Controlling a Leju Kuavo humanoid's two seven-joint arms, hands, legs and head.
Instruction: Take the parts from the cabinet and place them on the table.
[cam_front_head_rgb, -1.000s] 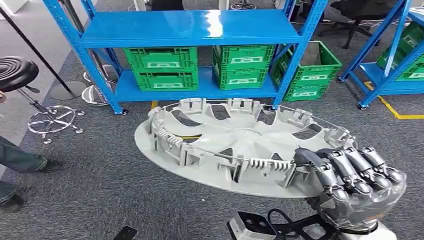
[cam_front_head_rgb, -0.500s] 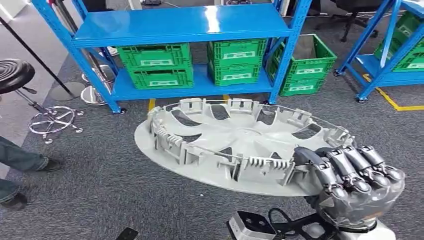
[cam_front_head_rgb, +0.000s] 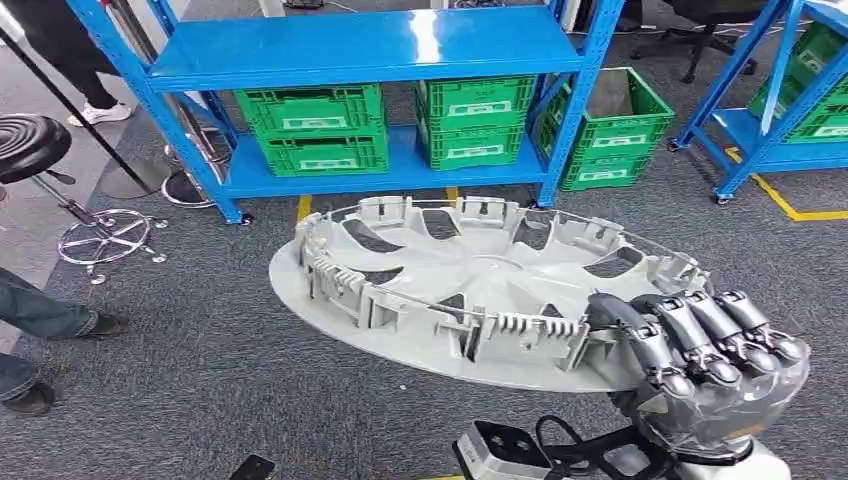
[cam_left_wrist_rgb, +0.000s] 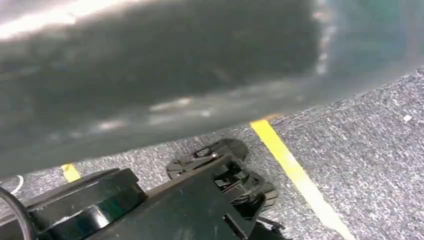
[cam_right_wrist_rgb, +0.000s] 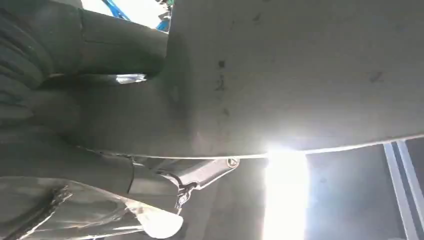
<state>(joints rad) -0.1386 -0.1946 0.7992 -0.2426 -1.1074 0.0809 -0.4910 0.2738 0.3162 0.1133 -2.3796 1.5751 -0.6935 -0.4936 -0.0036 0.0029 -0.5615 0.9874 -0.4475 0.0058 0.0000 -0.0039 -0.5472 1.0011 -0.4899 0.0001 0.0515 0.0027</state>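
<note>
Holding wheel cover (cam_front_head_rgb: 470, 290) unmoved, right hand (cam_front_head_rgb: 705, 350) still gripping

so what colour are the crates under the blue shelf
Green crates with pale labels, best seen in the head view.

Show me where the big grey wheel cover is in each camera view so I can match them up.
Head view: wheel cover spans the middle, its near rim gripped by the right hand.
Left wrist view: blurred grey underside above the carpet.
Right wrist view: pale underside.
Shared landmark: the right hand's thumb.
</note>
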